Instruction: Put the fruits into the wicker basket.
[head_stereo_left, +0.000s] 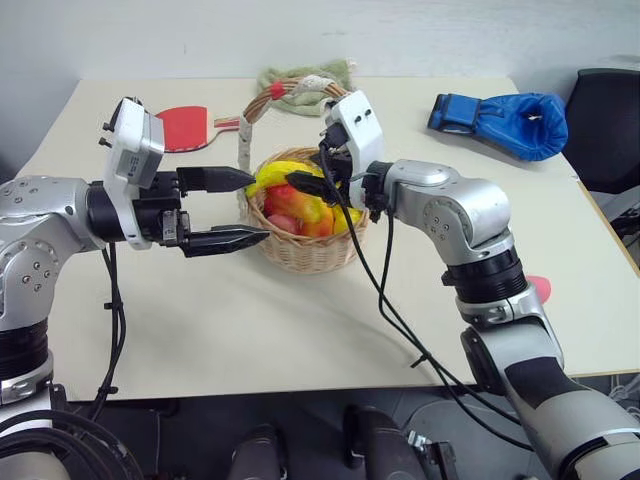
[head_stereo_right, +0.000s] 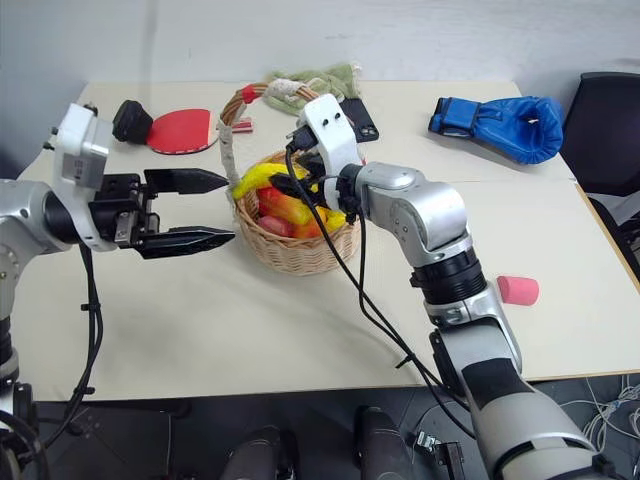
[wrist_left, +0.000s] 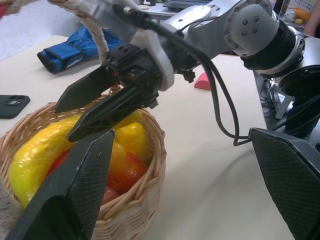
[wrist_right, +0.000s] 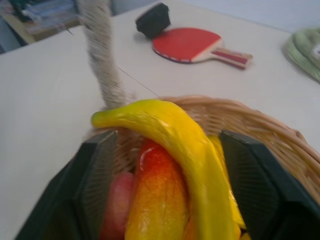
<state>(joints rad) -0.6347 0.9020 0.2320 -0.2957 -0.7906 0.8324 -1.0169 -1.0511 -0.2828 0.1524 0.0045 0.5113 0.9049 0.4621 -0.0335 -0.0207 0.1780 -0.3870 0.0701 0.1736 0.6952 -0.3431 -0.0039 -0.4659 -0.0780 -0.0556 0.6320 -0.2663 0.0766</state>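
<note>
The wicker basket (head_stereo_left: 305, 250) stands mid-table, its arched handle (head_stereo_left: 262, 100) rising behind. Inside lie the curved yellow banana (head_stereo_left: 280, 176) on top and the yellow-orange mango (head_stereo_left: 308, 212) with its red end. My right gripper (head_stereo_left: 310, 182) hovers level over the basket. It is open, and in the right wrist view its fingers (wrist_right: 95, 170) stand apart on either side of the banana (wrist_right: 175, 135), above the mango (wrist_right: 157, 195). My left gripper (head_stereo_left: 260, 207) is open just left of the basket, pointing at it, with nothing between its fingers (wrist_left: 85, 185).
A red paddle (head_stereo_left: 185, 125) and a black object (head_stereo_right: 130, 118) lie at the back left. A green cloth (head_stereo_left: 310, 75) and a phone (head_stereo_right: 362, 118) sit behind the basket. A blue boxing glove (head_stereo_left: 505, 120) is at the back right, a pink block (head_stereo_right: 518, 290) near the right edge.
</note>
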